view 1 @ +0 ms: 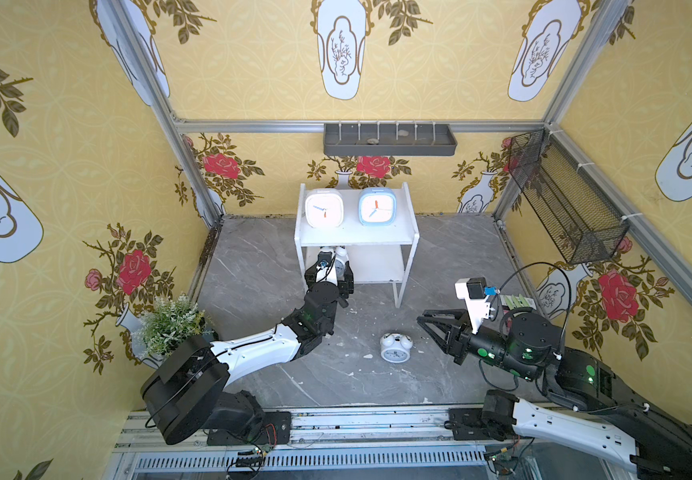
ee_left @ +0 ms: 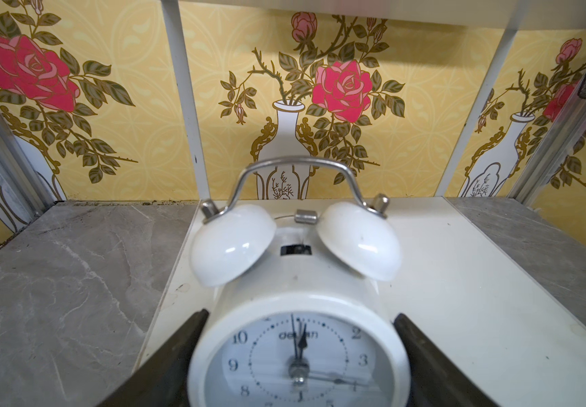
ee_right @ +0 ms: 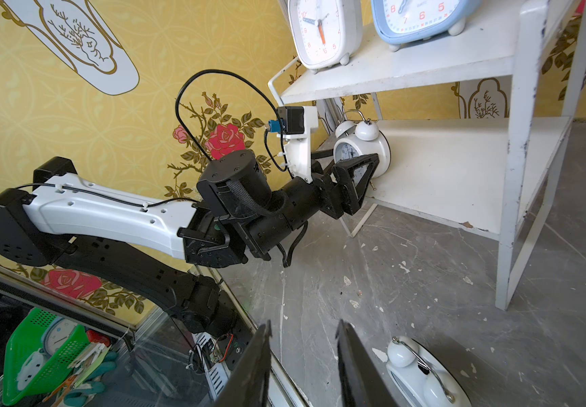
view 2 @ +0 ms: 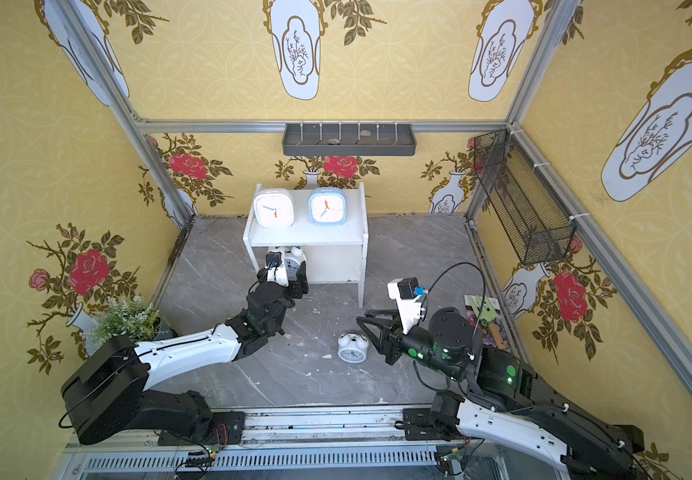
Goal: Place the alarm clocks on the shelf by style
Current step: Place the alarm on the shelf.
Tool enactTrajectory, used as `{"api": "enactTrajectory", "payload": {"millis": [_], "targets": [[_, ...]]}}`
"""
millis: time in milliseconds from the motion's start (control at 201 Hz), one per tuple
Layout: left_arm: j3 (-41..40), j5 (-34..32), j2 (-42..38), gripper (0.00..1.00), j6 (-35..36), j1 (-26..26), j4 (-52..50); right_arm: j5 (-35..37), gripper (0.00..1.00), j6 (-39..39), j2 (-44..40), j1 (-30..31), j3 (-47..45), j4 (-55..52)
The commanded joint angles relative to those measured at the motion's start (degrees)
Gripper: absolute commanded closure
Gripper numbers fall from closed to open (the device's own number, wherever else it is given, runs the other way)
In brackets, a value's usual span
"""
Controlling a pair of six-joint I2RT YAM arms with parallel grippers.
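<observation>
Right wrist view: the right gripper (ee_right: 305,322), partly open and empty, hovers beside a twin-bell clock (ee_right: 421,373) on the floor. Farther on, the left gripper (ee_right: 354,153) brackets the second twin-bell clock (ee_right: 384,146), which stands on the lower tier of the shelf (ee_right: 460,169). I cannot tell whether it grips. The white square clock (ee_right: 323,31) and blue square clock (ee_right: 421,17) stand on the top tier.

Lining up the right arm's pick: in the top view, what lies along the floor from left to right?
Potted plant → left gripper at the lower tier of the shelf → twin-bell clock lying on the floor → right gripper.
</observation>
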Motion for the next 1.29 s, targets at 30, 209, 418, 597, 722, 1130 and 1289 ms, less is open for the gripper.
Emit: {"api": "enactTrajectory", "payload": {"millis": [30, 209, 418, 597, 722, 1130, 1289], "targets": [[-0.58, -0.14, -0.02, 0.1, 1.11, -0.02, -0.94, -0.2, 0.66, 0.26, -0.19, 0.08, -0.31, 3.52], [-0.67, -0.45, -0.36, 0.02, 1.42, -0.11, -0.89, -0.28, 0.65, 0.05, 0.07, 0.13, 0.01, 3.46], [-1.83, -1.91, -2.21, 0.01, 1.23, -0.2, -1.0, -0.21, 0.64, -0.15, 0.66, 0.09, 0.48, 3.21], [-3.67, -2.28, -5.16, 0.01, 1.26, -1.42, -1.22, -0.12, 0.63, -0.28, 0.85, 0.08, 0.57, 3.28], [-5.11, -2.7, -7.16, 0.01, 1.02, -2.61, -2.07, 0.04, 0.61, -0.33, 1.04, 0.01, 0.71, 3.25], [-8.18, -0.1, -12.84, 0.03, -2.37, -3.53, -5.8, -0.29, 0.59, -0.34, 1.18, 0.03, 0.62, 3.13], [-10.49, 3.11, -15.45, 0.27, -3.22, -3.63, -6.47, -0.37, 0.6, -0.36, 1.18, 0.02, -0.16, 3.71]]}}
